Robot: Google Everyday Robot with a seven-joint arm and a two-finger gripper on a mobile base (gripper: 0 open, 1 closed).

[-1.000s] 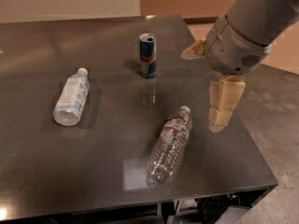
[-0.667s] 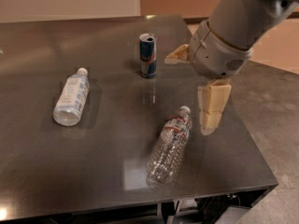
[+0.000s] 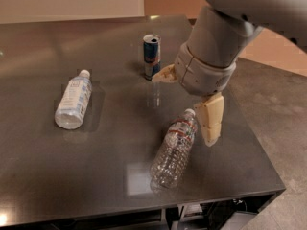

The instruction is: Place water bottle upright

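The water bottle (image 3: pixel 173 148), clear and ribbed with a white cap and a red-and-dark label band, lies on its side on the dark table (image 3: pixel 115 143), with its cap pointing to the far right. My gripper (image 3: pixel 182 109) hangs just above the cap end, open and empty. One cream finger (image 3: pixel 163 74) points left toward the can, and the other finger (image 3: pixel 210 120) points down just right of the bottle's neck.
A smaller smooth bottle with a wide white label (image 3: pixel 73 100) lies on its side at the left. A blue-and-silver drink can (image 3: pixel 152 56) stands upright at the back, close to my left finger. The table's right edge (image 3: pixel 259 147) runs just beyond the gripper.
My arm has moved left and nearer, bringing the open gripper from right of the water bottle to over its cap end. The bottles and can have not moved.
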